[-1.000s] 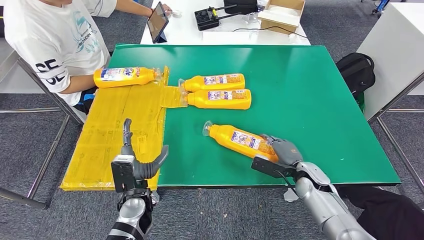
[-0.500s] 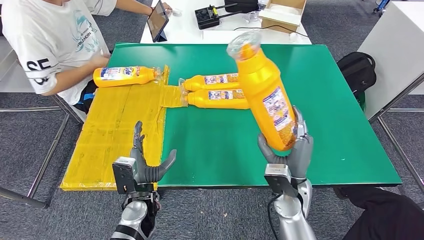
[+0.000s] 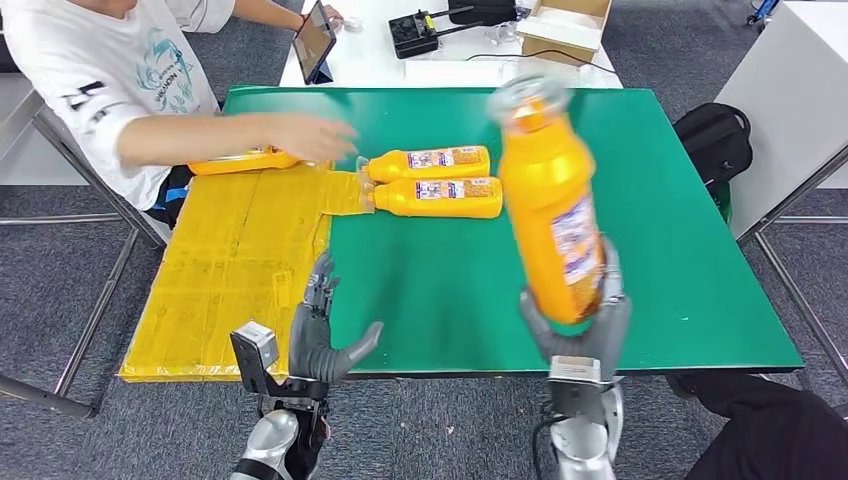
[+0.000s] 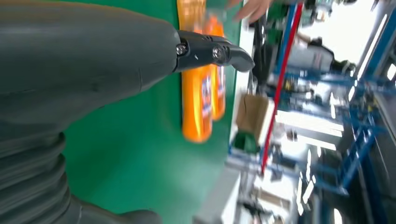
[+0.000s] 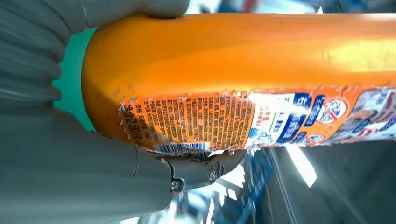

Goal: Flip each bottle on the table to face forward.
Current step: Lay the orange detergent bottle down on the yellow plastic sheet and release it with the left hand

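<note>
Bottle lifted upright over the table's near edge, gripped at its base by the right hand, left hand spread and empty, two bottles lying mid-table, flip only half done.
</note>
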Action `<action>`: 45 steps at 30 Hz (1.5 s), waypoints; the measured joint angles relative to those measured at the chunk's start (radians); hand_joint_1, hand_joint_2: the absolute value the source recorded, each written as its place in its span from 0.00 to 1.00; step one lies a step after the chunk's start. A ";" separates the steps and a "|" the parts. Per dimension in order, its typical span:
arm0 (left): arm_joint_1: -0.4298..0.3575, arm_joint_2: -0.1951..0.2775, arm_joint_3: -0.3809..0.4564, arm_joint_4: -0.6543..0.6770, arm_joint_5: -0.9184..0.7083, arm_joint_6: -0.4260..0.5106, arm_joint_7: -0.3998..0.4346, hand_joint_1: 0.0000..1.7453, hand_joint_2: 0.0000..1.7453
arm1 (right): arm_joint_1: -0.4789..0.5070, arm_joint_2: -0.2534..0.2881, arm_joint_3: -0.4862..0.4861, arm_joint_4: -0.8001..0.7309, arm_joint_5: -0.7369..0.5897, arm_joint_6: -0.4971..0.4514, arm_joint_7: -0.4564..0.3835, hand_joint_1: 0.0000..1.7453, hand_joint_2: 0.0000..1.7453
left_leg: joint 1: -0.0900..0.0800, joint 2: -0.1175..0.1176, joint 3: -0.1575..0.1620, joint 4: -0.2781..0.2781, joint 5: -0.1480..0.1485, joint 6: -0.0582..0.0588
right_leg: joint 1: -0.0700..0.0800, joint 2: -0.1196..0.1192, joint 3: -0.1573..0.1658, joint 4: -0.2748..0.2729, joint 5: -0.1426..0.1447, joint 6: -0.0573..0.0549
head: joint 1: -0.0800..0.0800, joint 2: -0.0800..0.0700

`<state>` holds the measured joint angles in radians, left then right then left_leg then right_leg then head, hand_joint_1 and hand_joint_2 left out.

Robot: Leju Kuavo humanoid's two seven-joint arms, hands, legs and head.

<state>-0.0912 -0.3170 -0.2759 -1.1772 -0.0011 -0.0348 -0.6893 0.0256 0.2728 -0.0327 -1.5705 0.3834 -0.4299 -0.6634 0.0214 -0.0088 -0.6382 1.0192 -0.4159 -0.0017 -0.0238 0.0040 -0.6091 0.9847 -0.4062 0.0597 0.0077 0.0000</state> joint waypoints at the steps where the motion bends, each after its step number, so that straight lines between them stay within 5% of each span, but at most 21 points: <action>1: 0.005 0.000 -0.004 -0.008 0.003 -0.016 0.003 0.00 1.00 | 0.004 0.008 0.008 0.017 0.009 0.007 0.000 1.00 1.00 | 0.000 0.000 0.000 0.000 0.000 0.000 | 0.000 0.000 0.000 0.000 0.000 0.000 | 0.000 0.000; 10: 0.020 0.000 -0.014 -0.036 0.066 -0.137 0.027 0.00 1.00 | 0.011 0.033 0.073 0.154 0.013 0.028 0.000 1.00 1.00 | 0.000 0.000 0.000 0.000 0.000 0.000 | 0.000 0.000 0.001 0.000 0.000 0.000 | 0.000 0.000; 16: 0.021 0.000 -0.014 -0.035 0.156 -0.272 0.049 0.00 1.00 | -0.001 0.030 0.165 0.284 -0.013 -0.026 0.000 1.00 1.00 | 0.000 0.000 0.000 0.000 0.000 0.000 | 0.000 0.000 0.000 0.000 0.000 0.000 | 0.000 0.000; 20: 0.018 0.000 -0.014 -0.020 0.196 -0.342 0.067 0.00 1.00 | -0.019 0.029 0.204 0.368 0.137 -0.136 0.000 1.00 1.00 | 0.000 0.000 0.000 0.000 0.000 0.000 | 0.000 0.000 0.000 0.000 0.000 0.000 | 0.000 0.000; 26: 0.010 0.000 -0.014 0.022 0.205 -0.370 0.073 0.00 1.00 | -0.055 0.045 0.269 0.524 0.268 -0.222 0.000 1.00 1.00 | 0.000 0.000 0.000 0.000 0.000 0.000 | 0.000 0.000 0.000 0.000 0.000 0.000 | 0.000 0.000; 45: -0.013 0.000 0.020 0.136 0.377 -0.467 0.097 0.00 1.00 | -0.140 0.036 0.382 0.745 0.188 -0.216 0.000 1.00 1.00 | 0.000 0.001 0.000 0.000 0.000 0.000 | 0.000 0.000 -0.001 0.000 0.000 0.000 | 0.001 0.000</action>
<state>-0.1044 -0.3175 -0.2556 -1.0409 0.3760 -0.5020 -0.5923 -0.1148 0.3089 0.3493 -0.8251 0.5714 -0.6460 -0.6638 0.0215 -0.0082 -0.6382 1.0191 -0.4156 -0.0018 -0.0238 0.0042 -0.6100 0.9847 -0.4062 0.0595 0.0084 0.0000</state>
